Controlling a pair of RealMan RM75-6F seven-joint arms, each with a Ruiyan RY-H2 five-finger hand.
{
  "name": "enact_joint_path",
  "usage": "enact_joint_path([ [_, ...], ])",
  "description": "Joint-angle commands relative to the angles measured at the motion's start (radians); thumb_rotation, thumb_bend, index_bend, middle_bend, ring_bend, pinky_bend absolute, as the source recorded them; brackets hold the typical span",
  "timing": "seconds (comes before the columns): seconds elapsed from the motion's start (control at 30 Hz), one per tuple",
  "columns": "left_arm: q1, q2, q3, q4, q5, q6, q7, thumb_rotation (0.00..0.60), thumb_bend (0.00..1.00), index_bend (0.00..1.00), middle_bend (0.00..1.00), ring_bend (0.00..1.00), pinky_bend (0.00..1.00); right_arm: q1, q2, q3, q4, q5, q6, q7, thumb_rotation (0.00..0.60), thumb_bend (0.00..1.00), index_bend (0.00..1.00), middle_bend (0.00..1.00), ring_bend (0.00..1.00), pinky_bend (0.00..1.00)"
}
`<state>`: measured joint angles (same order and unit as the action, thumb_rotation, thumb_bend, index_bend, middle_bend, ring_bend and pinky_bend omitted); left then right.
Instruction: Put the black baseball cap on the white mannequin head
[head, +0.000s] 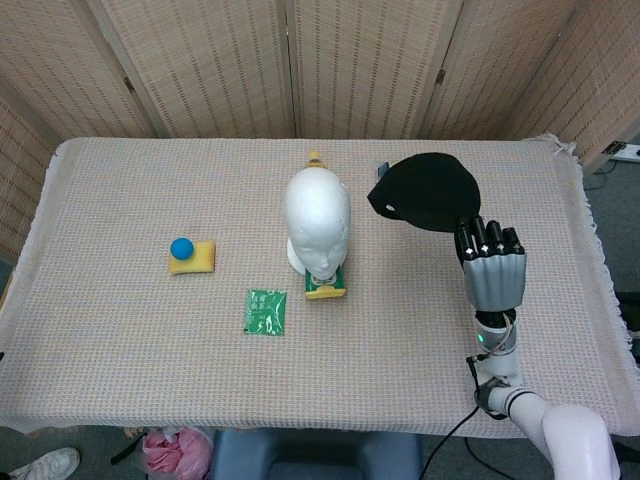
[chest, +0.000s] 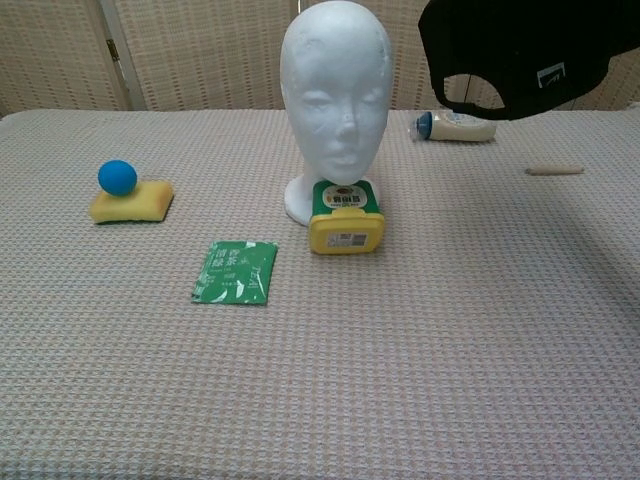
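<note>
Right hand (head: 490, 268) grips black fabric baseball cap (head: 424, 190), lifted off table at upper right, apart from white foam mannequin head (head: 317, 218); left hand unseen

Matt foam-like mannequin head (chest: 337, 95), cloth cap (chest: 520, 50), woven tablecloth (chest: 450, 330).

In the chest view the black cap (chest: 520, 55) runs off the top and right edges, so its crown and the right hand (head: 490, 270) gripping it go unseen there. From the head view the cap hides most of the bottle (head: 382, 170) on the tabletop beyond the hand. The print on the green packet (head: 266, 311), far to the hand's left, is too small to read.
</note>
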<state>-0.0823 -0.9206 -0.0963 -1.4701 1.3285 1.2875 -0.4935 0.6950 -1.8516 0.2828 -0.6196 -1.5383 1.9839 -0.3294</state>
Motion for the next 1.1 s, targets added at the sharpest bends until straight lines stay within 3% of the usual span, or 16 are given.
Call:
enact_joint_path([
  [0.03,-0.002,-0.001,0.000,0.000,0.000,-0.003,0.003,0.600,0.23,0.00,0.00,0.00,0.12,0.072,0.089,0.030,-0.138,-0.045,0.007,-0.156,0.600,0.57,0.81,0.77,0.70,0.88],
  [0.27,-0.001,0.000,-0.001,0.007,-0.003,-0.008,-0.011,0.600,0.23,0.00,0.00,0.00,0.12,0.158,0.150,0.081,-0.278,-0.062,-0.066,-0.340,0.600,0.58,0.81,0.77,0.71,0.88],
  [0.47,-0.003,0.001,0.001,0.013,-0.001,-0.015,-0.022,0.600,0.23,0.00,0.00,0.00,0.12,0.235,0.136,0.099,-0.288,-0.091,-0.123,-0.410,0.600,0.58,0.81,0.77,0.71,0.88],
  [1.1,0.019,0.018,0.003,0.036,0.016,0.007,-0.102,0.600,0.23,0.00,0.00,0.00,0.12,0.429,-0.075,0.135,0.034,-0.034,-0.252,-0.329,0.600,0.58,0.81,0.77,0.71,0.88],
])
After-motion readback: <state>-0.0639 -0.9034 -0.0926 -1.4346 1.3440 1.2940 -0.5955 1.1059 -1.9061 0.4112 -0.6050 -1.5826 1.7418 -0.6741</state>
